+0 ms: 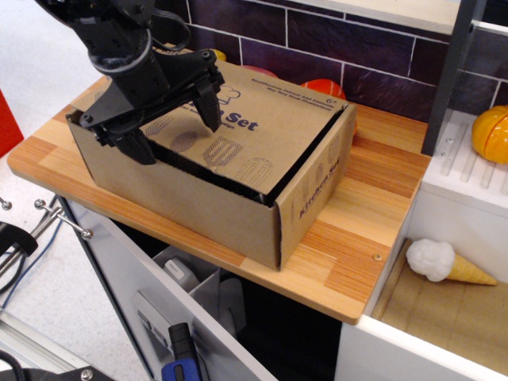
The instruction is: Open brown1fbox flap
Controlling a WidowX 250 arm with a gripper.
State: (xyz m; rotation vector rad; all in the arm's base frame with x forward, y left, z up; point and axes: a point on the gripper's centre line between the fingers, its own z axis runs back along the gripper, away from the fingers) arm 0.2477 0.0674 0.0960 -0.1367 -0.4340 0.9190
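Observation:
The brown1fbox (182, 198) lies on the wooden counter (373, 206), its long front wall facing me. The flap (270, 119), printed with blue "Set" lettering and hatched ovals, lies flat over the top, sunk a little inside the walls, with a dark gap along its front and right edges. My black gripper (173, 129) is open over the flap's left part. One finger (136, 147) reaches down at the front gap by the box's front wall, the other (208, 111) rests on or just above the flap near the lettering. Whether they touch the cardboard is unclear.
Red and orange toy foods (321, 86) sit behind the box against the dark tile wall. A grey post (448, 71) stands at the counter's right end. A toy ice-cream cone (444, 263) lies in the lower right bin. An open drawer (198, 294) is below the counter.

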